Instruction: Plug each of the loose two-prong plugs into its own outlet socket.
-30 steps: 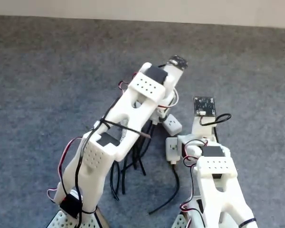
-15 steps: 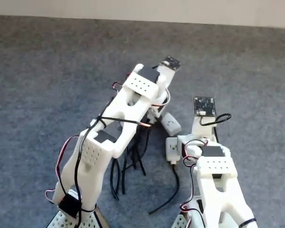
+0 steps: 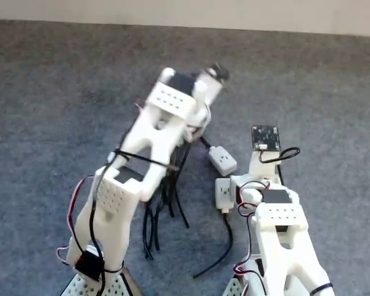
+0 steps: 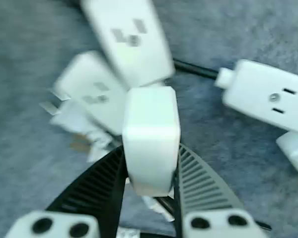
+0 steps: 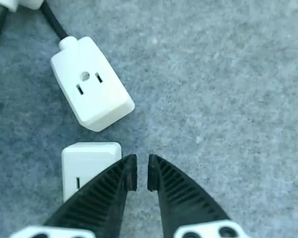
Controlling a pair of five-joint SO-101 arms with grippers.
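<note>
The left arm [image 3: 154, 135] stretches over the grey table [image 3: 49, 92], above a bundle of black cords [image 3: 163, 209]. Its tool [image 4: 150, 157] is clamped on a white block [image 4: 150, 124], which stands out past both fingers. A pronged plug [image 4: 89, 91] and a two-slot socket [image 4: 126, 34] lie just beyond the block, with a corded socket [image 4: 268, 94] off to one side. The right tool [image 5: 139, 173] hangs low over the table, nearly closed on nothing. It is just beside a second white block [image 5: 87, 166], with the corded socket [image 5: 92, 89] near ahead.
</note>
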